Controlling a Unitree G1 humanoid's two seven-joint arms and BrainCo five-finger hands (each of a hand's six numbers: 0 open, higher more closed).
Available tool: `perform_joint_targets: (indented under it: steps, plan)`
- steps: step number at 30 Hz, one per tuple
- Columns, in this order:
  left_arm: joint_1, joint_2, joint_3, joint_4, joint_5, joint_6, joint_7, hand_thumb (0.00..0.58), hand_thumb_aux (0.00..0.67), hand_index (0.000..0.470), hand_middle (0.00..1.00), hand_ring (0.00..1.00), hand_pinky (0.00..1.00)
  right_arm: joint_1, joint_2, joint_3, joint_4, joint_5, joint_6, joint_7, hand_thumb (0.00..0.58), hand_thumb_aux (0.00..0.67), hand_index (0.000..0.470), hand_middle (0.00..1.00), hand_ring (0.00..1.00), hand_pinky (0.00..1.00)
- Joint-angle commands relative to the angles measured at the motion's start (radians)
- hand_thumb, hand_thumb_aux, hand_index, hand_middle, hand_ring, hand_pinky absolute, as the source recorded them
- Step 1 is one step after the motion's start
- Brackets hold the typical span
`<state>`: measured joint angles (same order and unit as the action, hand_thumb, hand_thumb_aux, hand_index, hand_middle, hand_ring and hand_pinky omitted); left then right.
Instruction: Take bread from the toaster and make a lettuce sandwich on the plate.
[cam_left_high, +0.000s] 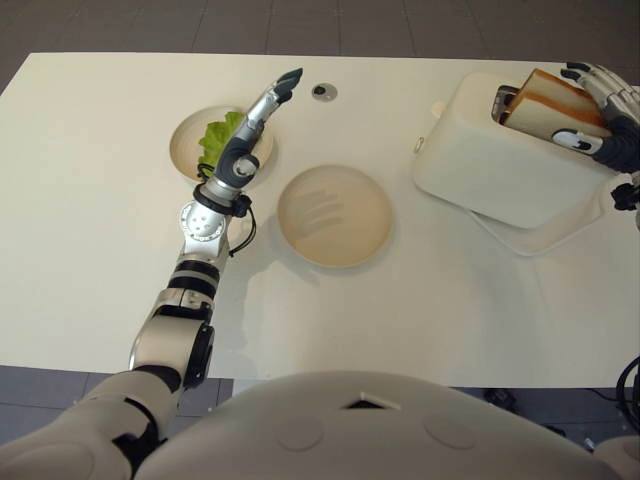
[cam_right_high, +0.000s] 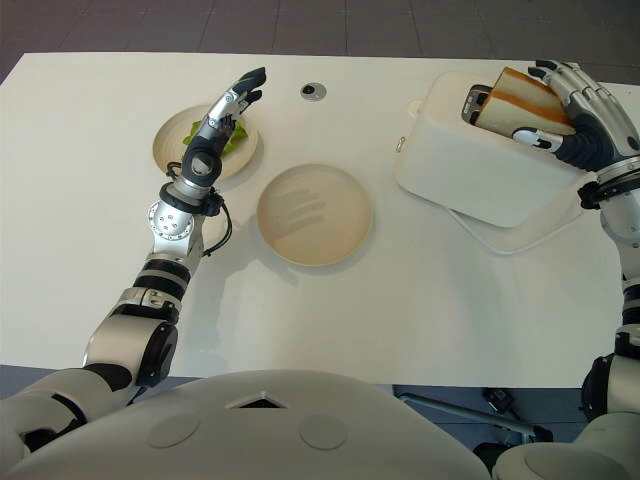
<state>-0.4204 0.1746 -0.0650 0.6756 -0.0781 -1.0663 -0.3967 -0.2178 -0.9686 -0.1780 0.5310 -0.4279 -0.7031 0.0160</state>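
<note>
At the toaster (cam_left_high: 500, 165), right hand (cam_right_high: 587, 118) open at bread (cam_left_high: 548, 100), left hand (cam_left_high: 258, 120) outstretched, seemingly above lettuce (cam_left_high: 214, 140)

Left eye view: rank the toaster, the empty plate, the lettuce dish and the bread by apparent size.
Largest to smallest:
toaster
empty plate, slightly larger than the dish, but it lies nearer the camera, so unsure
lettuce dish, partly covered by the left hand
bread, partly inside the toaster
</note>
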Motion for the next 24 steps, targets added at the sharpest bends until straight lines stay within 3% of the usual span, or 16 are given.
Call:
perform_joint_targets:
  steps: [1,2,3,4,5,17,19,22,24]
  plan:
    - [-0.002,0.001,-0.006,0.012,0.019,0.003,-0.004,0.0,0.0,0.0,0.0,0.0,0.0,-0.017,-0.017,0.041,0.017,-0.033,-0.003,0.002,0.027,0.016,0.011,0.0,0.0,0.0]
    - [-0.003,0.001,-0.006,0.012,0.021,0.003,-0.004,0.0,0.0,0.0,0.0,0.0,0.0,-0.019,-0.016,0.047,0.016,-0.033,-0.005,0.002,0.288,0.194,0.136,0.0,0.0,0.0]
    - [-0.003,0.001,-0.006,0.013,0.022,0.003,-0.004,0.0,0.0,0.0,0.0,0.0,0.0,-0.021,-0.015,0.05,0.014,-0.032,-0.009,-0.002,0.441,0.342,0.24,0.0,0.0,0.0]
    - [-0.003,0.001,-0.006,0.013,0.023,0.003,-0.004,0.0,0.0,0.0,0.0,0.0,0.0,-0.022,-0.014,0.049,0.008,-0.031,-0.015,-0.009,0.545,0.504,0.354,0.0,0.0,0.0]
    - [-0.003,0.002,-0.007,0.013,0.024,0.003,-0.003,0.0,0.0,0.0,0.0,0.0,0.0,-0.023,-0.014,0.045,0.002,-0.028,-0.021,-0.017,0.58,0.67,0.47,0.0,0.0,0.0]
    - [-0.01,0.003,-0.001,0.031,0.031,-0.004,0.006,0.0,0.0,0.0,0.0,0.0,0.0,-0.041,0.002,-0.105,-0.137,-0.028,-0.105,-0.23,0.58,0.67,0.47,0.02,0.02,0.02]
    - [-0.016,0.005,0.019,0.029,0.026,-0.008,0.026,0.0,0.0,0.0,0.0,0.0,0.0,-0.037,0.022,-0.131,-0.182,0.034,-0.139,-0.23,0.58,0.67,0.47,1.0,1.0,1.0]
    - [-0.034,0.024,0.058,0.017,0.107,0.015,0.115,0.0,0.0,0.0,0.0,0.0,0.0,-0.038,0.05,-0.163,-0.24,0.122,-0.165,-0.226,0.58,0.67,0.47,1.0,1.0,1.0]
    - [-0.069,0.099,0.067,0.03,0.368,0.149,0.351,0.0,0.0,0.0,0.0,0.0,0.0,-0.043,0.072,-0.182,-0.283,0.202,-0.169,-0.211,0.58,0.67,0.47,1.0,1.0,1.0]
